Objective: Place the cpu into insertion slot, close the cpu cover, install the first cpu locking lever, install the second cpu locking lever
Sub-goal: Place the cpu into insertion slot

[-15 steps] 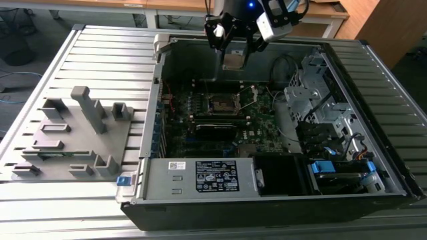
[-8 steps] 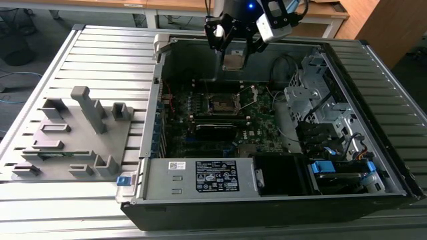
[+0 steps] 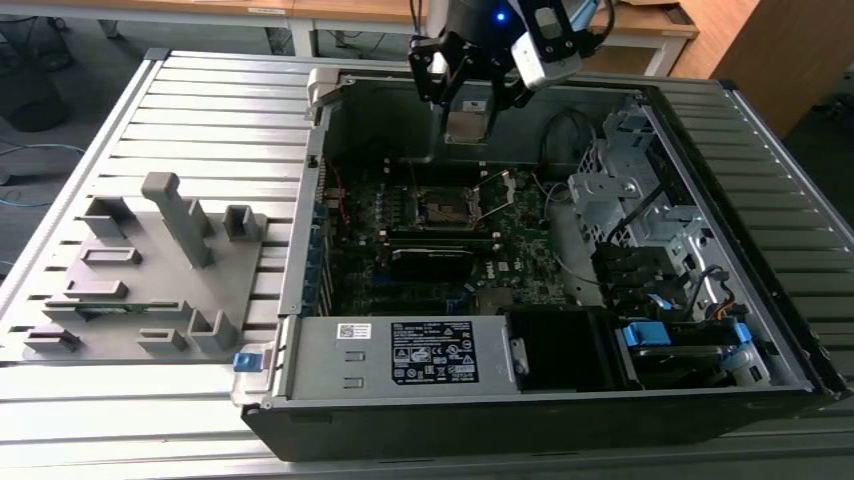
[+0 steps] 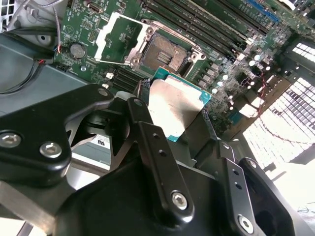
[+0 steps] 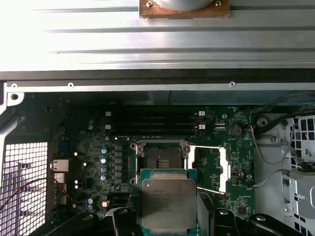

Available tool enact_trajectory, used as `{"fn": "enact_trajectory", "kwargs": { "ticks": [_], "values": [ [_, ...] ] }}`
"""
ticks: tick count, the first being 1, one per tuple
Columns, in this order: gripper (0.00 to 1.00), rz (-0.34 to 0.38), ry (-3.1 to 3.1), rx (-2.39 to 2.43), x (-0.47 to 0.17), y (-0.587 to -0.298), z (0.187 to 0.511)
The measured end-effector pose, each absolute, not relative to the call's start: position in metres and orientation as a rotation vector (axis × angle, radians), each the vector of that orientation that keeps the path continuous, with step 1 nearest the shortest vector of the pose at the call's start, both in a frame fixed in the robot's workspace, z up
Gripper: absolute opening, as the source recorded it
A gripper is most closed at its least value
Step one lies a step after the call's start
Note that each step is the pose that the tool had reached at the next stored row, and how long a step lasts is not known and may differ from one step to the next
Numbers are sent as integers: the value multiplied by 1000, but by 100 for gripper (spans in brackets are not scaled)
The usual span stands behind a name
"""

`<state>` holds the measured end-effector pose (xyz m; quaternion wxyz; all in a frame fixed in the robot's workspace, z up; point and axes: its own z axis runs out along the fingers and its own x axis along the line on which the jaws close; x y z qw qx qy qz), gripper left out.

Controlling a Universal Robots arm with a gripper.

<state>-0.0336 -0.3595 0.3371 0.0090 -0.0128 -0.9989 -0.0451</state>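
Observation:
My gripper [image 3: 467,112] is shut on the cpu [image 3: 466,126], a flat square chip with a dull grey metal top and a green edge. I hold it in the air over the far part of the open computer case. In both wrist views the black fingers [image 4: 147,132] clamp two opposite sides of the cpu [image 4: 177,105] [image 5: 169,204]. The insertion slot [image 3: 445,205] [image 4: 165,54] [image 5: 160,157] lies bare on the green board below, dark with a silver rim. The cpu cover [image 4: 118,39] [image 5: 209,167] is swung open beside the slot.
The case's metal walls [image 3: 320,150] ring the board. Long black memory slots [image 5: 157,120] run beside the socket. A drive cage with cables [image 3: 641,200] fills the exterior view's right, and a labelled power supply [image 3: 400,352] sits at the front. A grey fixture tray [image 3: 147,260] lies on the exterior view's left.

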Motion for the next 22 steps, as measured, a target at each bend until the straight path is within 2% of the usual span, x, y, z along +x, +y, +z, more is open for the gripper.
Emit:
{"fn": "enact_trajectory", "kwargs": {
  "ticks": [22],
  "values": [
    [54,-141,-3120,-40,-34,-359,328]
  ]
}}
